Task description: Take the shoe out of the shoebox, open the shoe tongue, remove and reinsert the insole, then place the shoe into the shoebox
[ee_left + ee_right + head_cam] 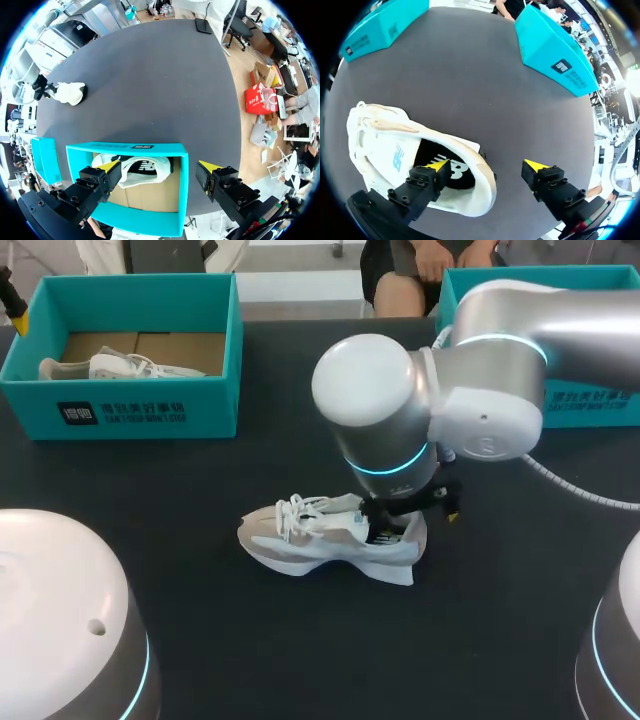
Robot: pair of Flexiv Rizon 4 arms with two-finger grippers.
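Note:
A white and beige sneaker [325, 535] stands upright in the middle of the dark table. My right gripper [415, 520] is at its heel. In the right wrist view this gripper [487, 166] is open: one finger sits inside the sneaker [390, 145] over the black insole [432, 157], the other outside, with the heel wall between them. A teal shoebox [140, 405] at the back left holds a second white shoe [110, 367]. My left gripper [159, 170] hangs open above that shoebox [135, 149] and the shoe [145, 172] in it.
Another teal box [590, 400] stands at the back right, just behind my right arm. In the right wrist view both boxes lie ahead of the gripper, one to each side [555, 47] [385, 25]. Bare dark table lies between them and around the sneaker.

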